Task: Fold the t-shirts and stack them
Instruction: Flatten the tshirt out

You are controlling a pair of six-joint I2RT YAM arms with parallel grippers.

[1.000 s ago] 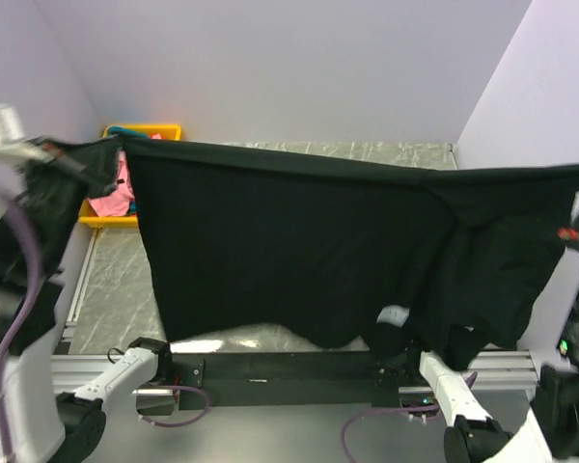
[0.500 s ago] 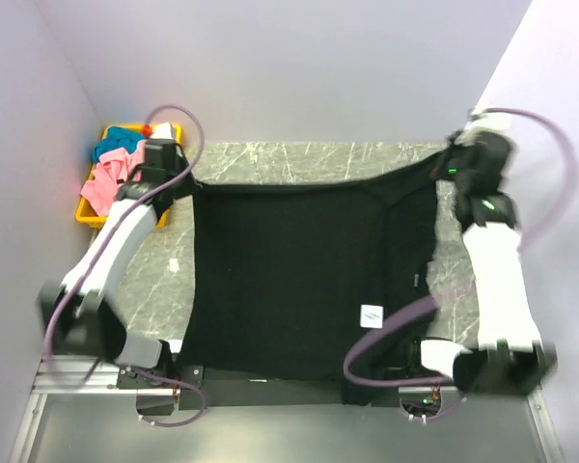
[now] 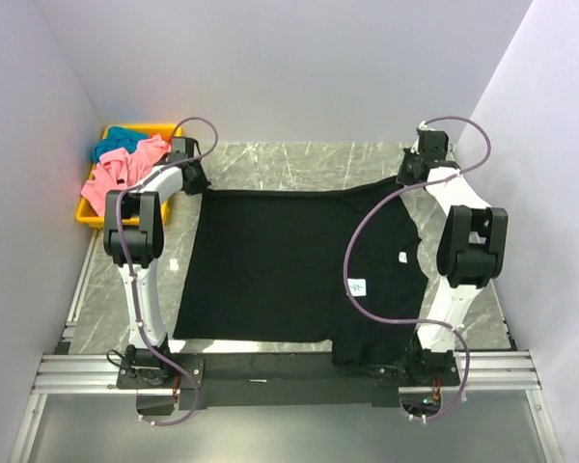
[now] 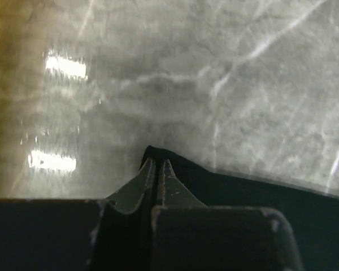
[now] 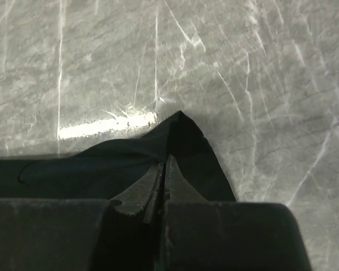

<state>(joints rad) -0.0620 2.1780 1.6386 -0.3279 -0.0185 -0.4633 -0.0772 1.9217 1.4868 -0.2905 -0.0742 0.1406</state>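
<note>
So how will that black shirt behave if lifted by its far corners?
Probably floppy: the black shirt lies flat, rumpled on its right, so it would sag between left gripper and right gripper. Likely light; mere corner pinches grip it.

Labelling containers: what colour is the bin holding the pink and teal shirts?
Yellow bin, seen best in the top external view.

two arms, left arm (image 3: pixel 138 289) and right arm (image 3: pixel 455 294): white tubular links, black joint housings. thin mauve cables (image 3: pixel 346 260) in loose loops. black bases (image 3: pixel 154 368) on aluminium rail (image 3: pixel 77 371). black wrist housings (image 4: pixel 214 237); tapered grey fingers (image 4: pixel 168 183), pointed tips.
</note>
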